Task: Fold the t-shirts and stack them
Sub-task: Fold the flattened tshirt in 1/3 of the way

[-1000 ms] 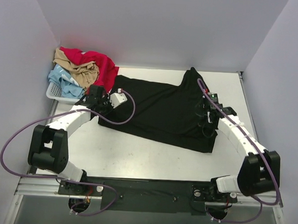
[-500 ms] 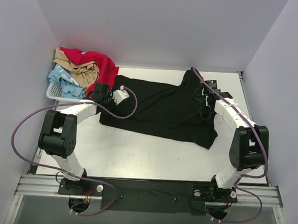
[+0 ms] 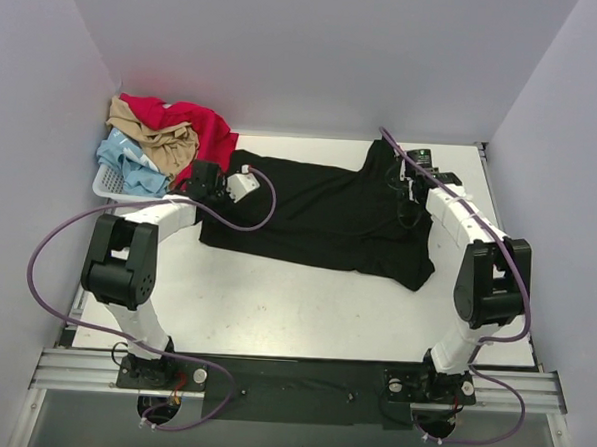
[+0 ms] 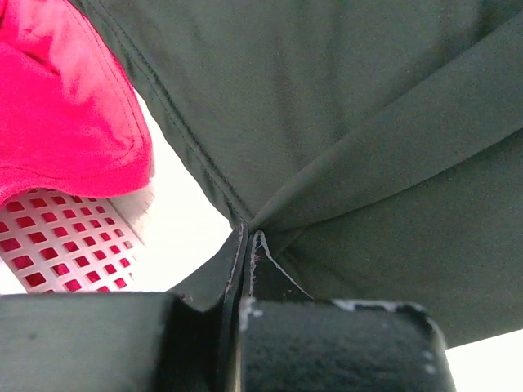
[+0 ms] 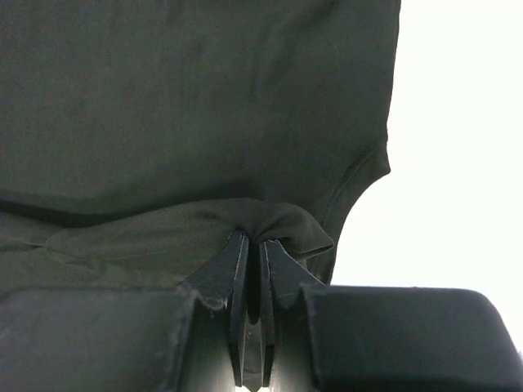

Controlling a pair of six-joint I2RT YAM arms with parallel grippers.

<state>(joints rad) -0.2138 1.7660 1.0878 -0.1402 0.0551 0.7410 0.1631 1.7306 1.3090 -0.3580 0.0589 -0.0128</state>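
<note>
Shirt check: you have the black t-shirt [image 3: 319,220] spread across the middle of the table [image 3: 274,302]. Your left claw [image 4: 248,241] is pinching a fold at its left edge beside the basket [image 3: 105,181], and your right claw [image 5: 255,245] is pinching a bunched fold at its right side, close to a curved hem. You also have the red t-shirt [image 3: 208,129], tan t-shirt [image 3: 167,145] and pale blue t-shirt [image 3: 126,164] heaped in and over that white lattice basket at the far left, the red one just beside the black shirt's corner.
</note>
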